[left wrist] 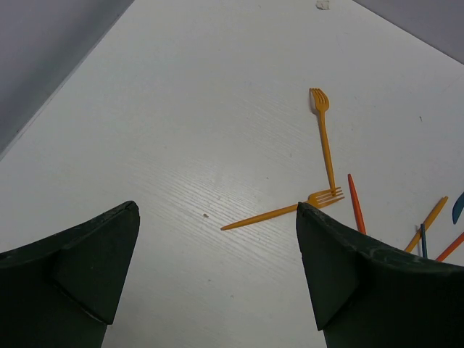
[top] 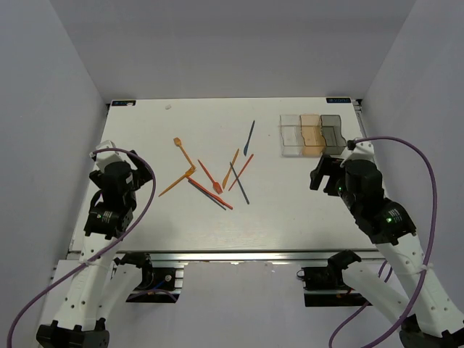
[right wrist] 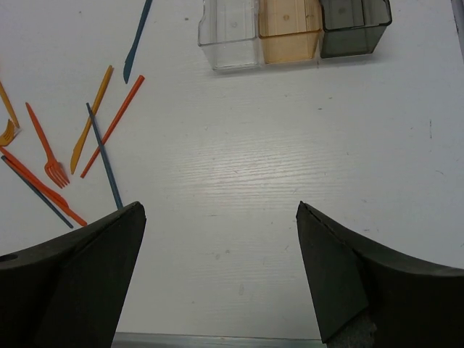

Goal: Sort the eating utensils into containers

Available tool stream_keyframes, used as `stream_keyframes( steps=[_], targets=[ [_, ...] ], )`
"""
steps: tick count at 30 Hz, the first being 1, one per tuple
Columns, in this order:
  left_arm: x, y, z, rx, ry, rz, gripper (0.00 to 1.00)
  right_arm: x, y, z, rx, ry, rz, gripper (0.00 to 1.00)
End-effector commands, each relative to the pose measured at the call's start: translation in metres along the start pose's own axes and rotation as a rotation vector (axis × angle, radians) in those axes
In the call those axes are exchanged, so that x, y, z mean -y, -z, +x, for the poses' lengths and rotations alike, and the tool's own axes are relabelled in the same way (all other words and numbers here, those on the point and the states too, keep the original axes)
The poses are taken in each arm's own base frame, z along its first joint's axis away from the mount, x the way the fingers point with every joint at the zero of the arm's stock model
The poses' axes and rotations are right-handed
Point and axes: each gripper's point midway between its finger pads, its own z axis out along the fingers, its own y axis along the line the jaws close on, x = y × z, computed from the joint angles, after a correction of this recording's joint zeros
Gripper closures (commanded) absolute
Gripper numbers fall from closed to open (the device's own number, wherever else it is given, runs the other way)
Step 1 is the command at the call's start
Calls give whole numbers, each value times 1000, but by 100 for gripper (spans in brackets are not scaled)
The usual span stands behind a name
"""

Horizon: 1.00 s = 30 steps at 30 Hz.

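Several thin plastic utensils lie scattered mid-table: two orange forks (top: 181, 149) (top: 176, 183), a red fork (top: 209, 176), an orange knife (top: 230, 168), a dark blue knife (top: 249, 137), and red and grey pieces (top: 212, 194). The three joined containers stand at the back right: clear (top: 291, 134), orange-tinted (top: 312, 134) and smoky grey (top: 333, 133). My left gripper (left wrist: 216, 210) is open and empty, near and left of the orange forks (left wrist: 324, 138). My right gripper (right wrist: 219, 206) is open and empty over bare table, near the bins (right wrist: 290, 32).
The white table (top: 145, 217) sits between grey walls on the left, right and back. Its metal front rail (top: 232, 255) runs along the near edge. Purple cables loop off both arms.
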Motion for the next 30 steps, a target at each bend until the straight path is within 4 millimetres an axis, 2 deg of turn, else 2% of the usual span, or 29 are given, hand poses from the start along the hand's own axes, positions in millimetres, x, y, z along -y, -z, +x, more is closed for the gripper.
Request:
stream_keyframes(
  steps=[1, 3, 4, 6, 8, 9, 11, 12, 14, 15, 17, 18, 19, 20, 21, 22, 23, 25, 26, 30],
  targets=[
    [3, 0, -3, 8, 4, 12, 2, 1, -4, -2, 5, 7, 12, 11],
    [3, -1, -3, 7, 4, 10, 2, -3, -8, 0, -5, 7, -6, 11],
    [3, -1, -3, 8, 4, 12, 2, -13, -8, 0, -9, 3, -56, 11],
    [5, -1, -3, 6, 5, 18, 2, -46, -11, 2, -7, -14, -232, 11],
    [6, -1, -1, 2, 3, 23, 2, -68, -13, 7, -14, -17, -356, 11],
    [7, -1, 0, -3, 2, 27, 2, -89, -14, 4, -14, -14, -460, 11],
    [8, -2, 0, -6, 1, 33, 2, -101, -28, 9, -67, -18, -492, 11],
    [8, -2, 1, -10, -3, 36, 2, -114, -44, 18, -145, 6, -492, 11],
    [9, -3, 2, -15, -6, 33, 2, -128, -62, 27, -204, 55, -466, 11],
    [8, -4, 3, -17, -7, 31, 2, -142, -79, 35, -246, 106, -439, 11],
    [7, -5, 4, -21, -10, 23, 2, -149, -98, 46, -290, 165, -370, 12],
    [8, -5, 4, -22, -12, 23, 2, -164, -113, 55, -325, 217, -341, 14],
    [7, -5, 4, -21, -11, 21, 2, -167, -119, 66, -367, 254, -323, 24],
    [7, -5, 4, -21, -11, 21, 2, -171, -136, 88, -429, 288, -293, 30],
    [7, -6, 4, -23, -11, 20, 2, -179, -139, 95, -443, 315, -291, 42],
    [8, -6, 4, -24, -12, 23, 2, -188, -144, 95, -444, 327, -288, 48],
    [7, -6, 5, -27, -13, 18, 2, -187, -156, 113, -485, 354, -255, 51],
    [7, -6, 5, -30, -15, 15, 2, -192, -165, 120, -494, 378, -230, 51],
    [7, -6, 5, -27, -14, 16, 2, -192, -171, 134, -519, 393, -219, 51],
    [8, -6, 5, -30, -15, 25, 2, -196, -186, 156, -559, 418, -215, 51]
  ],
)
